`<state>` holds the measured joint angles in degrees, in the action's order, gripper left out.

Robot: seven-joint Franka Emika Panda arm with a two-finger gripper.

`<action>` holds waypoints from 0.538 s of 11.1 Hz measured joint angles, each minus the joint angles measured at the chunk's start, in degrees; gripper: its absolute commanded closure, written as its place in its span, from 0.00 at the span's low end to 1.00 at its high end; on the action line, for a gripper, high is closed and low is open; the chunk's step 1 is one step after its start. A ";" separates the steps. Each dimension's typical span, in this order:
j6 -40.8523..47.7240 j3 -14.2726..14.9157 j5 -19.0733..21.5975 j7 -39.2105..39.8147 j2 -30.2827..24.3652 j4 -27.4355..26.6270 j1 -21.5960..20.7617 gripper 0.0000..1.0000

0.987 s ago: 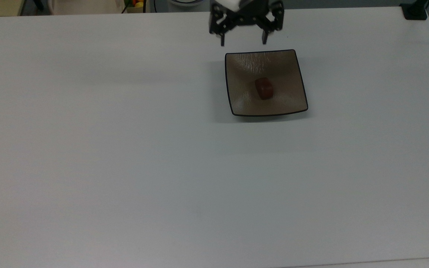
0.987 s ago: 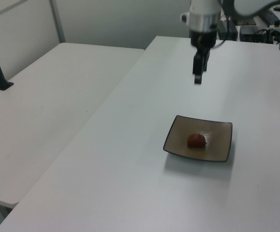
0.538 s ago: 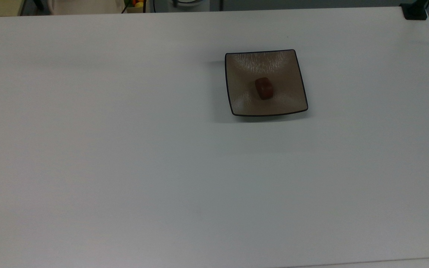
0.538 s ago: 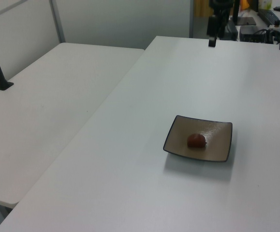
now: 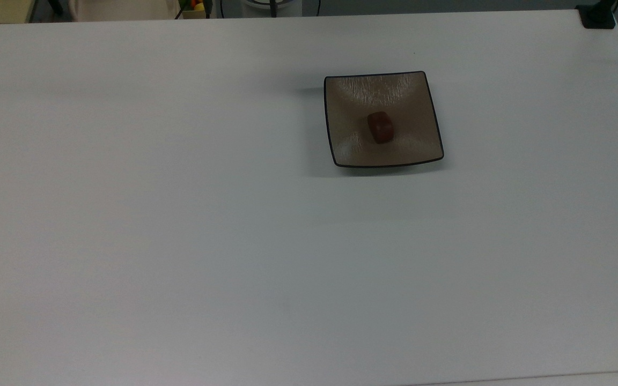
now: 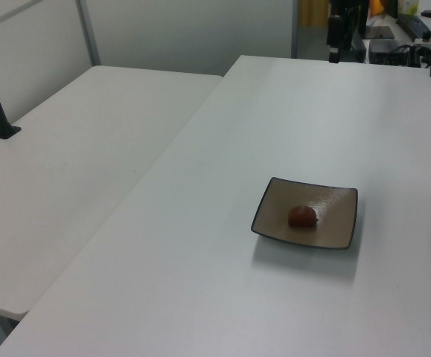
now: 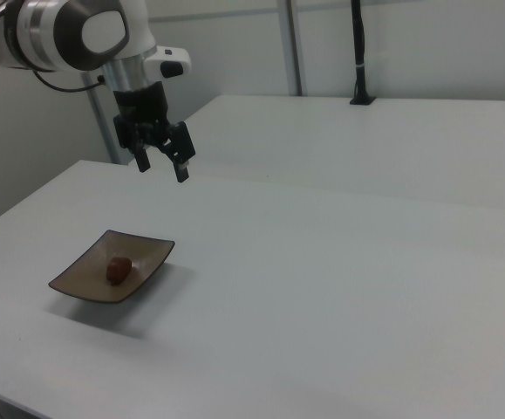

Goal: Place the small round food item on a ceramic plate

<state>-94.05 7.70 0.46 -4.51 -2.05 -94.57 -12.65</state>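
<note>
- Top view: small round food item point(image 5: 380, 127), a dark red-brown, slightly blocky lump with smooth skin, lies at the middle of the ceramic plate point(image 5: 352, 139). The plate is square, brown-taupe, with a thin black rim and a streaked glossy patch toward the far edge. It sits on the white bench point(image 5: 180, 241), nearer the top view's upper edge, with broad bare bench on all other sides.
- Left view: the item point(image 6: 301, 216) rests in the plate point(image 6: 275, 219). A second white table point(image 6: 66, 193) adjoins the bench point(image 6: 200, 297) on the left view's left.
- Right view: the gripper point(image 7: 161, 164) hangs above the bench point(image 7: 339, 297), well apart from the plate point(image 7: 78, 284) and item point(image 7: 119, 269). Its fingers point(image 7: 182, 173) are spread and hold nothing.
</note>
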 measured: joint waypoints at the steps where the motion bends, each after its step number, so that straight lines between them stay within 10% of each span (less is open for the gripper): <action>1: -0.21 -0.91 0.67 0.83 0.00 -0.12 0.02 0.00; 6: -3.24 -6.20 1.33 0.87 0.14 -0.32 0.21 0.00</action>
<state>-97.29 1.50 1.79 -3.64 -1.90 -94.89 -12.43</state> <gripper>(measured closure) 0.000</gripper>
